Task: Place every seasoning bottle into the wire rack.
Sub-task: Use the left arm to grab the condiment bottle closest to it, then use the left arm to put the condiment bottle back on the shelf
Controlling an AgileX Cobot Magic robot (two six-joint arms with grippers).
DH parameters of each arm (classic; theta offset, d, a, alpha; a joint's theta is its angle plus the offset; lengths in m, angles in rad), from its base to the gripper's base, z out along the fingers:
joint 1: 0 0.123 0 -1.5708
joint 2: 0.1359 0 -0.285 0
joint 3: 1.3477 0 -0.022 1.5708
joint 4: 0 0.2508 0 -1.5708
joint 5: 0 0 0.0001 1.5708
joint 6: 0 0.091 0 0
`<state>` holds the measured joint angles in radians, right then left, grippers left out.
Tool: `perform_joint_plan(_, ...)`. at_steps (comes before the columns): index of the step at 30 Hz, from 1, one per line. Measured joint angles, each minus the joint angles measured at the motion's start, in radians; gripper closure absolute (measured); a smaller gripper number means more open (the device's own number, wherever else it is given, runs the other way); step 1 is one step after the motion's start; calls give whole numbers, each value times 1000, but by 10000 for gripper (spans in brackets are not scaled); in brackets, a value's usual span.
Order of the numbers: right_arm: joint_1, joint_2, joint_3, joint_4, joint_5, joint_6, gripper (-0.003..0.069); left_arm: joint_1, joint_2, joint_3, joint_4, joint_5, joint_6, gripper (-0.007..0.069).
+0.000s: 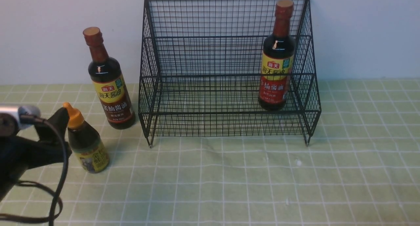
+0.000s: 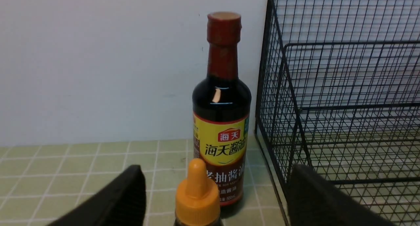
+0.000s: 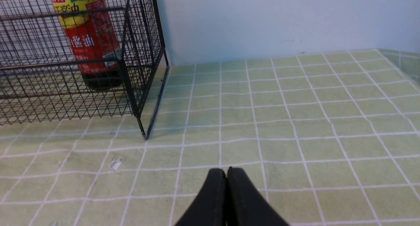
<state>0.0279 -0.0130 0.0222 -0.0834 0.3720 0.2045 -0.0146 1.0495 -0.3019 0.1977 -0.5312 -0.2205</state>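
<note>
Fingertips (image 3: 215, 193) of the right end effector (image 3: 226, 173), together, appear only in the right wrist view.

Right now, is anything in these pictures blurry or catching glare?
Front view: bright glints on the necks of both tall bottles; left gripper soft and dark. Left wrist view: fingers badly out of focus, the tall bottle's label sharp. Right wrist view: rack fairly crisp, shut gripper dark, little detail.

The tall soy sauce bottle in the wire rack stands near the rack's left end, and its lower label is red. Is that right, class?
The end is wrong: the front view shows the bottle near the right end of the rack.
</note>
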Motion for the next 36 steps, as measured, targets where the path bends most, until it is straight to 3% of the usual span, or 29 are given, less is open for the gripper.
perform_joint_plan(12,0,0,0,0,0,-2,672,0,431,-139,-39,-186,18,79)
perform_joint_plan(15,0,0,0,0,0,-3,672,0,476,-156,-42,-197,20,156)
perform_joint_plan(17,0,0,0,0,0,-3,672,0,495,-159,-50,-206,24,292)
perform_joint_plan(18,0,0,0,0,0,-3,672,0,495,-159,-52,-206,25,356)
perform_joint_plan(29,0,0,0,-1,0,-3,672,0,235,-167,29,-93,-20,357)
perform_joint_plan(34,0,0,0,-1,0,-4,672,0,76,-263,95,34,-142,357)
perform_joint_plan(36,0,0,0,-1,0,-4,672,-1,43,-335,194,56,-238,357)
